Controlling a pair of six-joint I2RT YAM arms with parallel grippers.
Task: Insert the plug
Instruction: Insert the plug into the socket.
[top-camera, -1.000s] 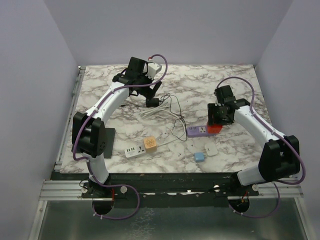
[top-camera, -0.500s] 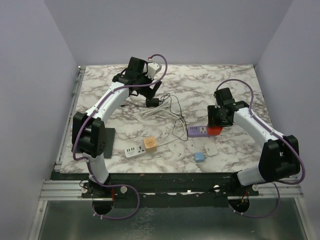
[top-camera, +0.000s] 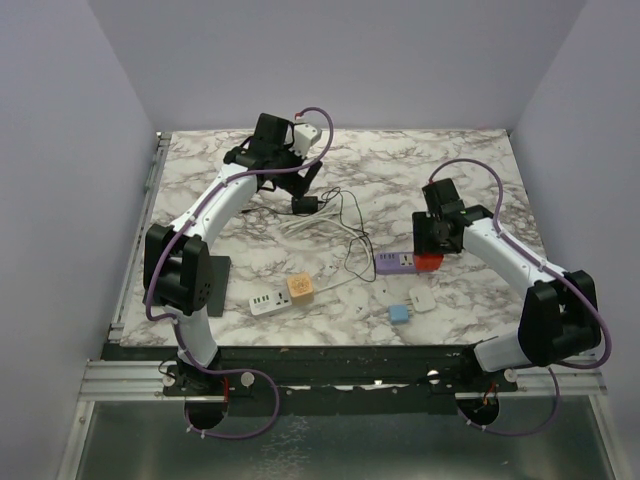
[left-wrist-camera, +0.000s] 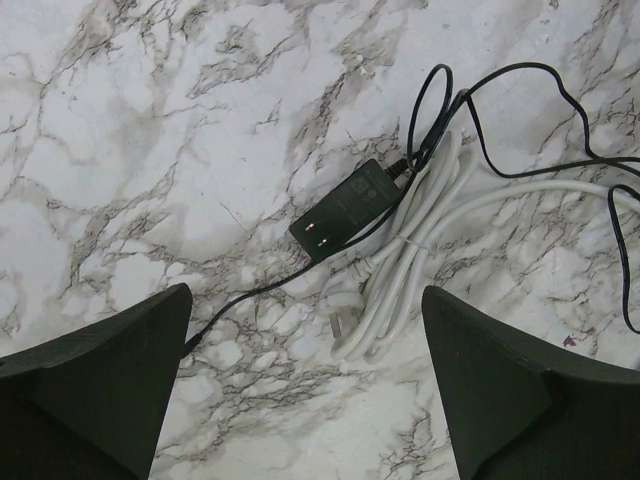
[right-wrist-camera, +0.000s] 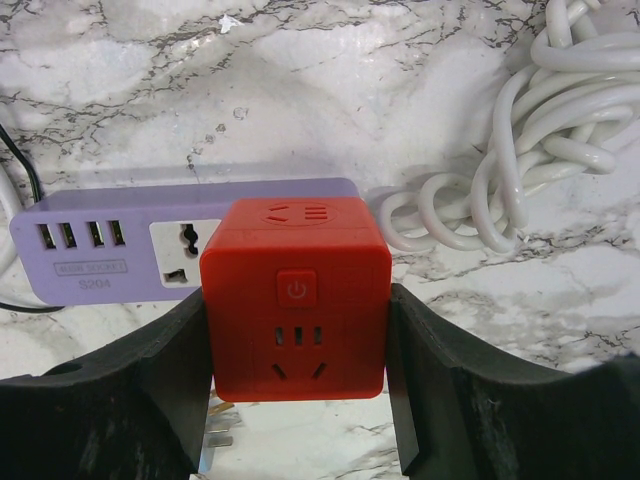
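My right gripper (top-camera: 429, 252) (right-wrist-camera: 298, 335) is shut on a red cube socket (right-wrist-camera: 296, 300) (top-camera: 428, 261), one finger on each side. The cube sits at the right end of a purple power strip (right-wrist-camera: 100, 250) (top-camera: 394, 263). Metal prongs (right-wrist-camera: 218, 430) show below the cube's left side. My left gripper (top-camera: 304, 183) (left-wrist-camera: 305, 300) is open and empty, hovering above a black adapter plug (left-wrist-camera: 345, 208) (top-camera: 305, 205) and a white cable plug (left-wrist-camera: 340, 316) with its bundled cord (left-wrist-camera: 420, 240).
A coiled white cable (right-wrist-camera: 530, 130) lies right of the purple strip. A white USB strip (top-camera: 265, 302), an orange cube (top-camera: 300, 288), a blue cube (top-camera: 400, 314) and a white cube (top-camera: 422, 298) lie near the front. Thin black wires (top-camera: 350, 225) cross the middle.
My right gripper still holds the red cube at the purple strip. The left arm has not moved.
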